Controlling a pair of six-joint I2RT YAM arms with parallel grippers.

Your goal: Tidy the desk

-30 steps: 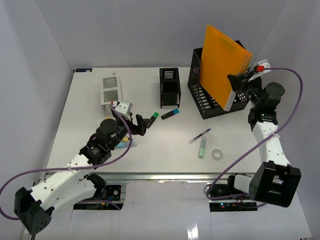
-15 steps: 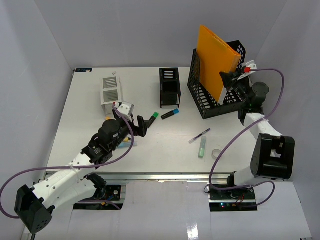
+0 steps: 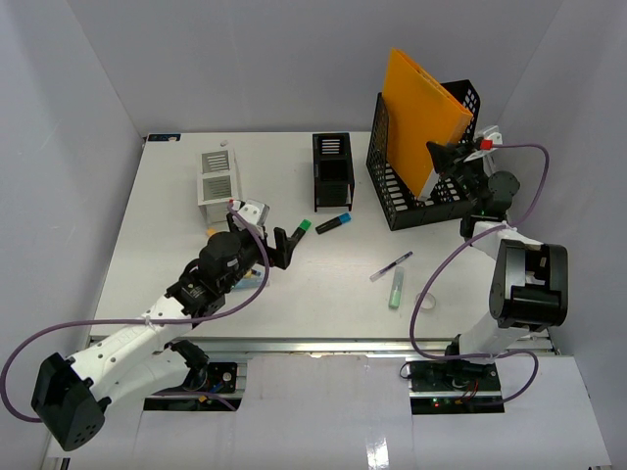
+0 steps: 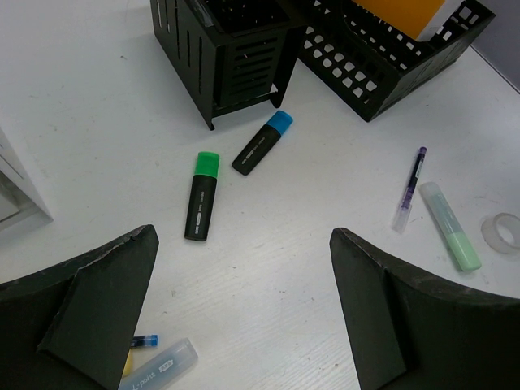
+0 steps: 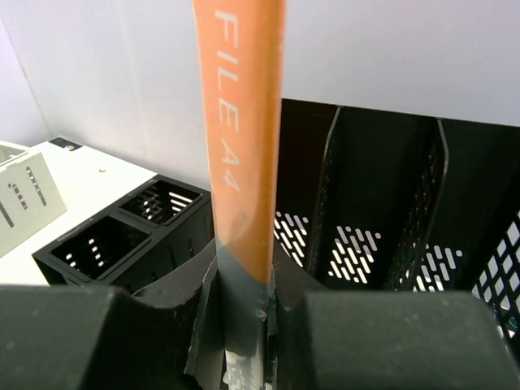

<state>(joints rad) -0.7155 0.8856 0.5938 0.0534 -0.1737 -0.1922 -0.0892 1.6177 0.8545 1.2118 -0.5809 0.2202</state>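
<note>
The white desk [image 3: 294, 304] holds scattered stationery. My left gripper [image 3: 285, 245] is open and empty, well above the desk [image 4: 268, 268], near a green-capped black marker [image 4: 201, 197]. A blue-capped black marker [image 4: 262, 145] lies beyond it, by the black pen holder [image 4: 227, 49]. My left gripper also shows in the left wrist view [image 4: 244, 234]. My right gripper [image 3: 443, 157] is shut on the edge of an orange file folder [image 3: 421, 113]. The folder stands tilted, its lower part inside the black file rack [image 3: 392, 201]. The wrist view shows the folder [image 5: 240, 122] pinched between the jaws of my right gripper [image 5: 244, 284].
A purple pen [image 3: 391, 266], a pale green highlighter [image 3: 396, 289] and a clear tape roll [image 4: 501, 233] lie right of centre. A white organizer [image 3: 217, 176] stands at the back left. A pale blue highlighter [image 4: 158, 367] lies under my left gripper. A metal rail [image 3: 323, 345] runs along the near edge.
</note>
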